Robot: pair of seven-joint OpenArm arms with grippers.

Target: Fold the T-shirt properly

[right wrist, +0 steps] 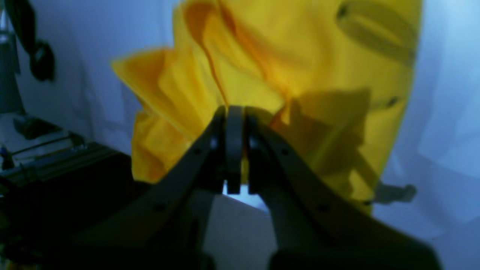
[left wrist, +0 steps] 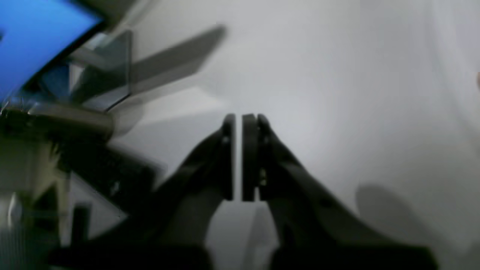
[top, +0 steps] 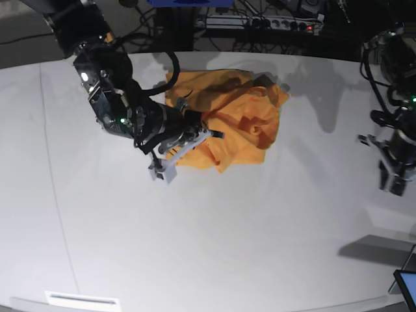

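A wide white worktop [top: 214, 247] fills most of the base view, its far edge curving from left to right. A faint seam [top: 55, 195] runs down its left part, and a pale label strip [top: 82, 300] lies near the front edge. Behind the far edge, on a dark floor, sit a power strip [top: 263, 23] and a tangle of cables [top: 195, 29]. A blue-lit screen [top: 408, 286] (only its corner shows) stands at the lower right, and the left wrist view catches it too, on a clear stand [left wrist: 108, 71].
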